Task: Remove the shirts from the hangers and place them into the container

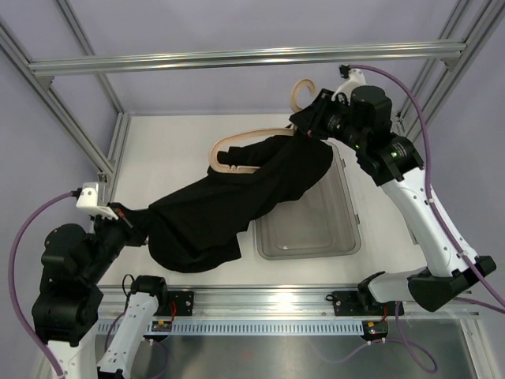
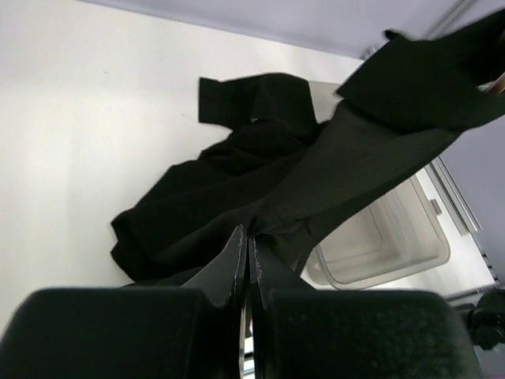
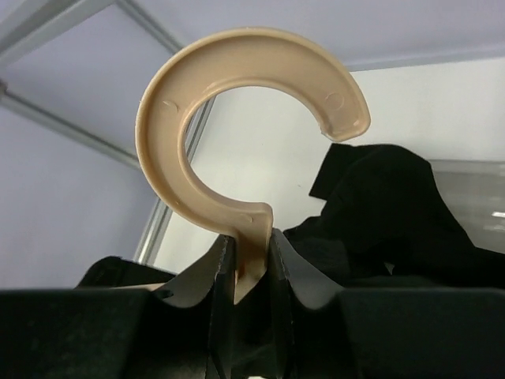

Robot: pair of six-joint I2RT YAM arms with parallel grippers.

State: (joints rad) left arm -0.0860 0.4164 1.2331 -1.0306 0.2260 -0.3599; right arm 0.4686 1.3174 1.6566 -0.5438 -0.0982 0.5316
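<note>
We see a white table [image 1: 181, 150] carrying a clear greyish container [image 1: 347, 237] at about four o'clock from its middle. Toward eight o'clock the lower folds of the black shirt [image 1: 197, 237] rest on the tabletop, its hem just beside the container's left wall.

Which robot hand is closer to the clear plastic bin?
Right. The right gripper hangs just beyond the clear greyish plastic bin's far corner, clamping the tan plastic hanger. The left gripper sits across the table, pinching the black fabric shirt.
</note>
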